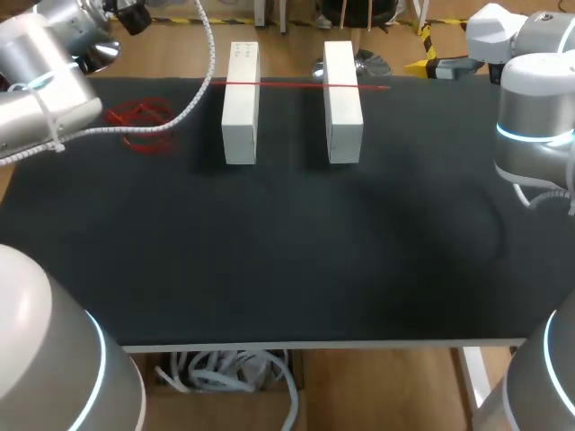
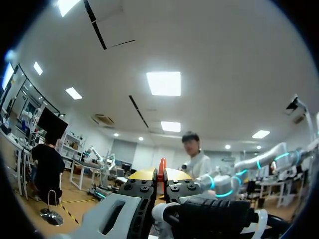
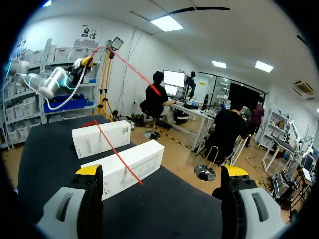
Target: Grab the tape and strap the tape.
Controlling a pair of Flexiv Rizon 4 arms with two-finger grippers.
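Note:
Two white boxes point(image 1: 241, 103) point(image 1: 342, 101) lie side by side at the back of the black table point(image 1: 287, 260). A thin red tape strand point(image 1: 296, 85) runs across the middle of both. More red tape point(image 1: 142, 121) lies bunched on the table to the left of the boxes. My left gripper point(image 2: 162, 177) is raised off the table, shut on a strip of red tape point(image 2: 161, 167). It also shows small and high beyond the boxes point(image 3: 84, 62). My right gripper point(image 3: 162, 172) stands wide open with nothing in it, the nearer box point(image 3: 124, 167) and the tape point(image 3: 117, 154) ahead.
A white cable point(image 1: 193, 94) hangs from my left arm point(image 1: 40, 90) over the table's back left. My right arm point(image 1: 535, 117) stands at the right edge. The table's front edge point(image 1: 314, 344) is near, with a box of white cables point(image 1: 225, 373) below.

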